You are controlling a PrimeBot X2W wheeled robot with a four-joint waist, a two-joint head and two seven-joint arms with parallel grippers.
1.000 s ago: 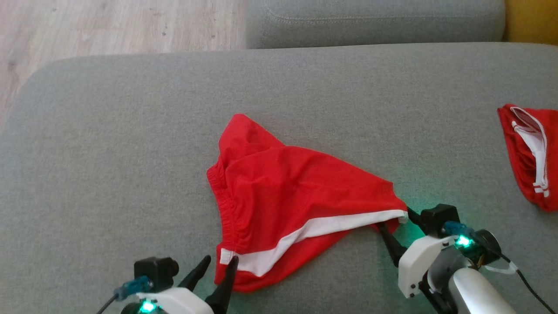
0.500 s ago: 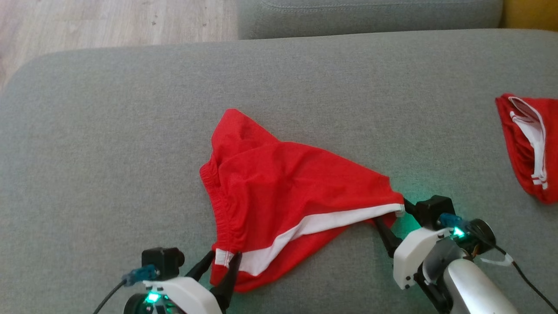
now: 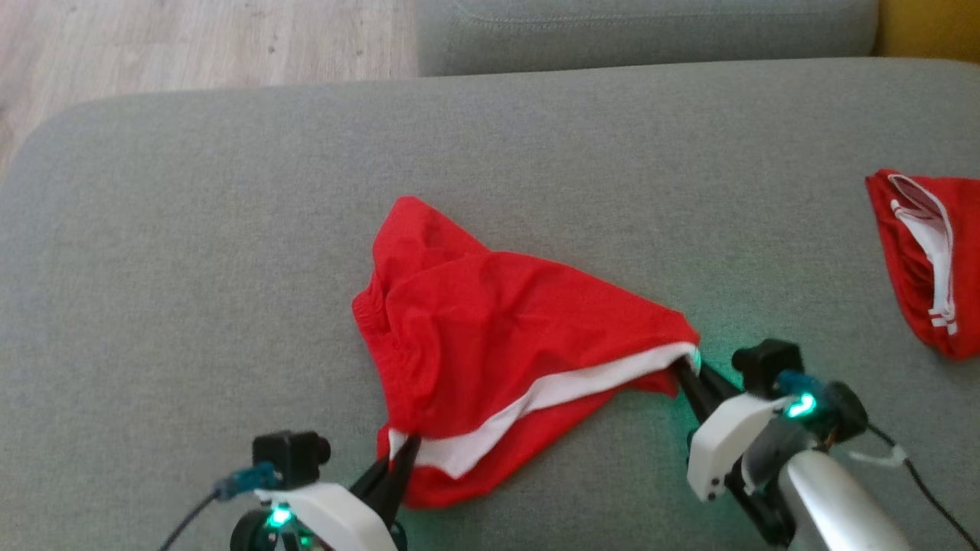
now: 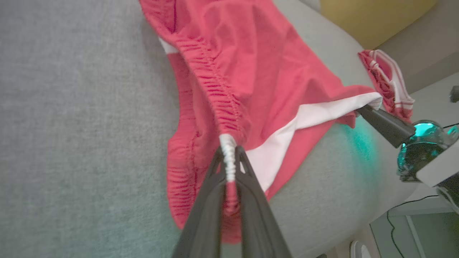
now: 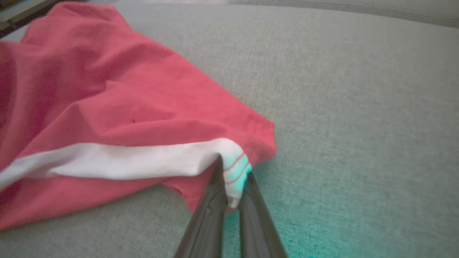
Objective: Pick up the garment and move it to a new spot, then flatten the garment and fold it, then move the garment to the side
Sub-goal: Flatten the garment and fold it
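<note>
your left pincer (image 3: 402, 450) is pinched tight on the gathered elastic waistband corner of the red garment (image 3: 490, 329), right where the white stripe ends. your right pincer (image 3: 684, 369) is clamped on the other white-trimmed hem corner. between the two pincers the thin, creased cloth lies in a rough triangle on the grey woven sofa cushion (image 3: 191, 268). a second bunched red piece (image 3: 922, 260) sits well beyond the right pincer.

Head overhead, wrists close, garment (image 3: 490, 337) shared
</note>
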